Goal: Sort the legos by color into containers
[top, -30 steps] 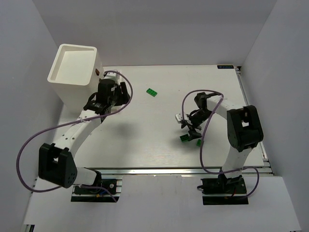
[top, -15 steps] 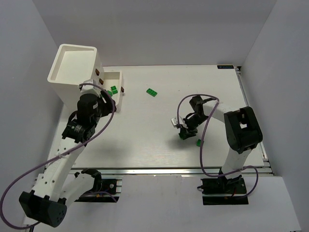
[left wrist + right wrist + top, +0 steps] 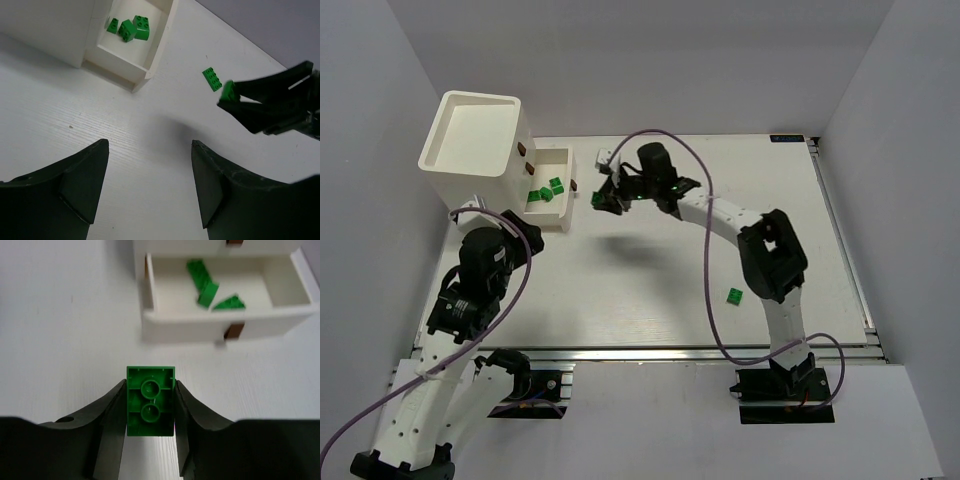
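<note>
My right gripper (image 3: pixel 150 383) is shut on a dark green lego (image 3: pixel 150 410), held underside up well above the table. It hovers a short way in front of the low white tray (image 3: pixel 220 320), right of it in the top view (image 3: pixel 569 200). Three green legos (image 3: pixel 207 290) lie in that tray. The tall white bin (image 3: pixel 470 140) adjoins it. My left gripper (image 3: pixel 150 145) is open with nothing between its fingers, over bare table near the tray (image 3: pixel 160 47). A flat green lego (image 3: pixel 212 79) lies beside the right gripper's tips.
Another green lego (image 3: pixel 733 295) lies on the table's right side, near the right arm's base link. White walls enclose the table on three sides. The right arm's purple cable (image 3: pixel 705 260) loops over the middle.
The right gripper closed on a green lego at the table's right middle and carried it left to just beside the tray. The left arm drew back from the tray toward the near left.
</note>
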